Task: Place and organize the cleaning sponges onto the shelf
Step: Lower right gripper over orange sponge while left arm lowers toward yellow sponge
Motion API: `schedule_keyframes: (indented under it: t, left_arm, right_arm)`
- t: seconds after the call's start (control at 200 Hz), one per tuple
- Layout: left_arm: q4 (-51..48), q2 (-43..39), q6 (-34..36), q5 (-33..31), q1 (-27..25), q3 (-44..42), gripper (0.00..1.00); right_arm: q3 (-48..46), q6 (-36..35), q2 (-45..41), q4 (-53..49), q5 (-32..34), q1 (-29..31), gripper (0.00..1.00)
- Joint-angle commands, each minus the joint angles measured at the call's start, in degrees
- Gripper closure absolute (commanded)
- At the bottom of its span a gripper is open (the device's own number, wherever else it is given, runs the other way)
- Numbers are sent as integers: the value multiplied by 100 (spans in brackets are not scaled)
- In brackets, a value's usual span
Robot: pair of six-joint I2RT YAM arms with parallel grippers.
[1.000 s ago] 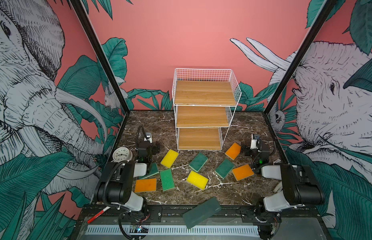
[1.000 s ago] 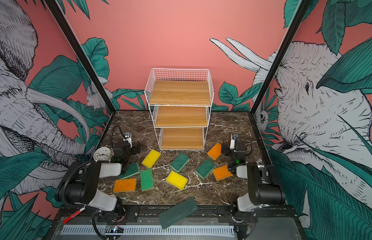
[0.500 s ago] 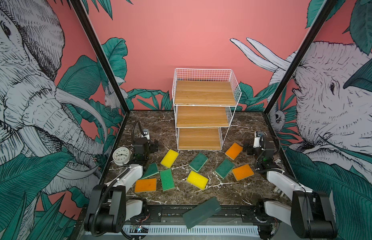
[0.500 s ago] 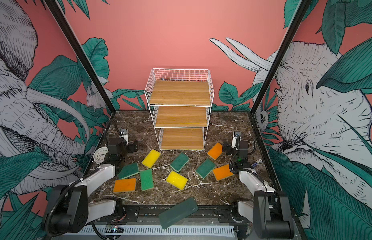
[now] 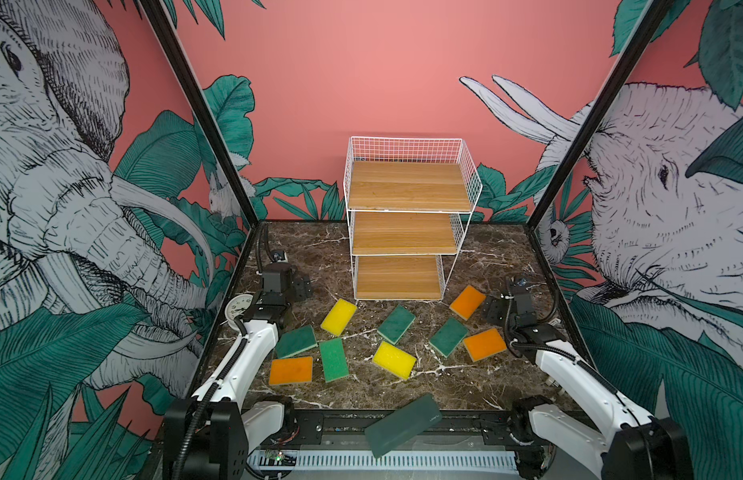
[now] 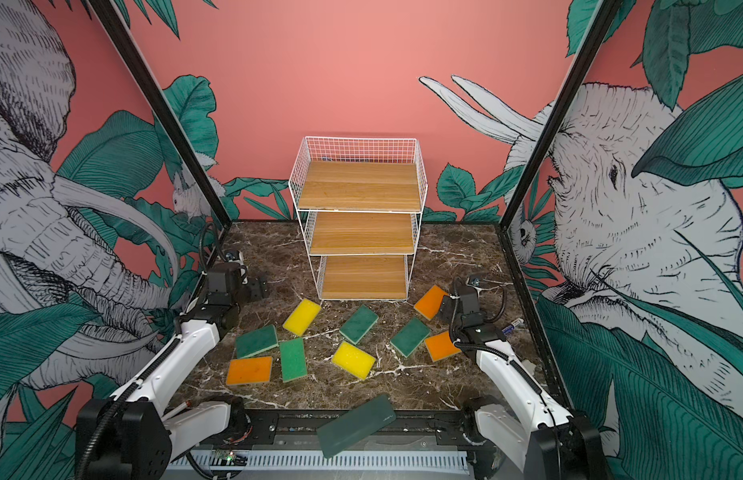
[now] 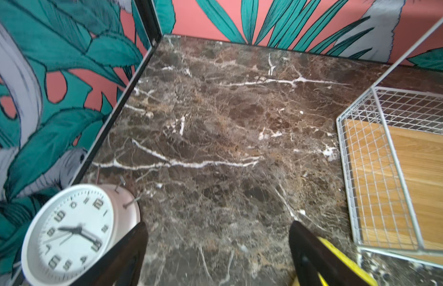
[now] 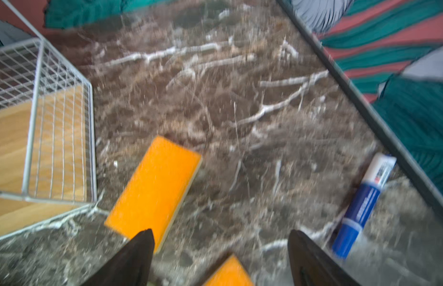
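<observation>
Status: approach stage, nothing shelved yet. The shelf (image 5: 403, 232) stands at 12 o'clock on the worktop (image 5: 486, 386) with all three boards bare. All nine cleaning sponges (image 5: 394, 360) lie flat on the worktop in front of it, spread from 8 o'clock round to 3 o'clock. The left arm (image 5: 253, 349) reaches to about 9 o'clock; its wrist view shows the left jaws standing wide apart with nothing between them. The yellow sponge (image 5: 338, 316) lies just beside them, toward their 4 o'clock. The right arm (image 5: 569, 365) reaches to 3 o'clock. The right jaws also stand wide apart and hold nothing, hovering by the orange sponge (image 5: 467, 301) nearest the shelf. In my judgement, each arm must next centre over its nearest sponge, straddle the short side, descend and close. The lift onto a board must then clear the wire side walls. A clock (image 7: 69, 232) close beside the left jaws is a collision risk. Compared with a second earlier, both arms have unfolded. Their elbows, then low over the worktop's front edge, are now up and back past the front rail, with the forearms stretched forward. The jaws keep much the same stations, and the sponges, shelf and clock have not moved.
</observation>
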Motion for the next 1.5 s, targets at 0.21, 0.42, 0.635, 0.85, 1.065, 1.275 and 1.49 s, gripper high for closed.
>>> schedule_keyframes:
  t: [0.21,0.42,0.635,0.85,1.065,1.275,1.49]
  left_arm:
    - [-1533,-447,-673,409,22,411,21]
    - [-1808,-539,-588,573,23,398,22]
    - [-1899,-711,-601,595,26,386,28]
    - [-1977,-636,-661,729,22,443,30]
    - [-1989,-572,-804,717,20,480,32]
    - [-1932,-493,-924,657,16,532,34]
    - [-1967,-425,-1058,590,22,575,36]
  right_arm:
    - [515,2150,270,-2139,522,1181,15]
    - [504,3066,362,-2446,-58,1527,15]
    - [115,3528,213,-2279,-217,1537,24]
    - [-43,3779,398,-2393,-266,1533,27]
    - [-227,3872,461,-2282,-411,1400,28]
    - [-233,3649,672,-2108,-512,1139,37]
    - [-224,3249,781,-1997,-613,717,44]
